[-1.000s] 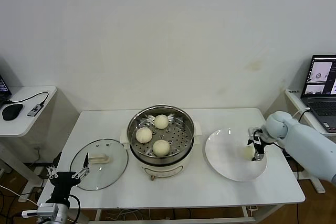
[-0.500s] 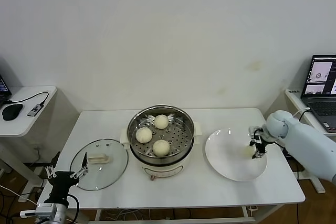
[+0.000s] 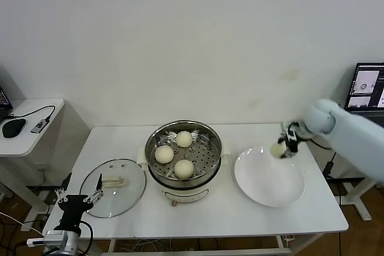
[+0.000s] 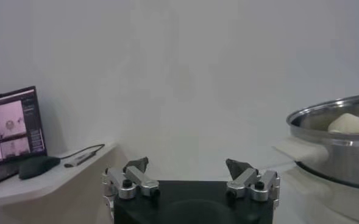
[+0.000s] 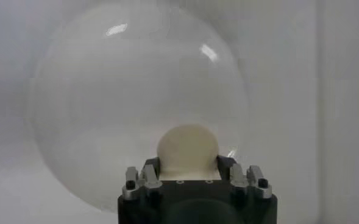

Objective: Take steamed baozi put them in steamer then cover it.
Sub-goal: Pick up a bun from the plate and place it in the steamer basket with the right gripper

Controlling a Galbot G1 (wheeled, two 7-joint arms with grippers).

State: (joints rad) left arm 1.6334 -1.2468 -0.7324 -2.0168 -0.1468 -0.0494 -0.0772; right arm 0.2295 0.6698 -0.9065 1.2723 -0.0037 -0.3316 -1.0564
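Note:
The steel steamer (image 3: 183,138) stands mid-table with three cream baozi inside: one at the back (image 3: 184,139), one on the left (image 3: 164,154), one at the front (image 3: 183,168). My right gripper (image 3: 282,147) is shut on the fourth baozi (image 3: 278,149) and holds it above the far edge of the white plate (image 3: 269,184); the right wrist view shows the bun (image 5: 187,149) between the fingers. The glass cover (image 3: 114,187) with its cream handle lies left of the steamer. My left gripper (image 3: 77,198) is open and empty, raised above the table's front left corner.
The steamer's rim and a bun show in the left wrist view (image 4: 344,131). A laptop (image 3: 366,97) stands on a side desk at the right. A mouse (image 3: 13,127) and cable lie on a side desk at the left.
My right gripper lifted the fourth baozi off the plate and moved it up and toward the plate's far left edge. The left arm barely moved.

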